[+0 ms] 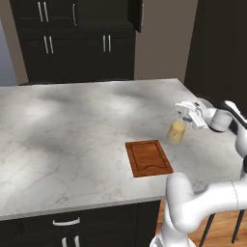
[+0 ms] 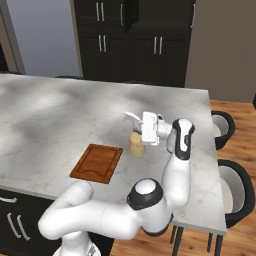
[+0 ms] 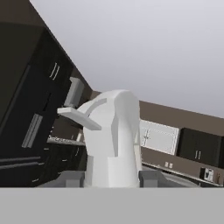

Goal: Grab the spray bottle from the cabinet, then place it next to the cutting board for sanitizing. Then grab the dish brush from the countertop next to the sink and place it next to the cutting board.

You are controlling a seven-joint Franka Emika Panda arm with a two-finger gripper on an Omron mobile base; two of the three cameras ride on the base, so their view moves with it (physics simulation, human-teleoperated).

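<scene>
A: One step is in hand: the pincer grips the spray bottle by its head, bottle upright, near the surface's right edge.

B: And the cutting board?

A: Just beside, toward the front edge. The hand view shows the sprayer head clamped; base views show no clear gap below.

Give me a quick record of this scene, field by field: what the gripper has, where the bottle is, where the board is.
gripper: shut on the spray bottle at its sprayer head
spray bottle position: upright, at the island slab, beside the cutting board, apart from it; contact with the slab can't be told
cutting board: flat near the slab's front edge
background: dark cabinet doors beyond the slab
</scene>
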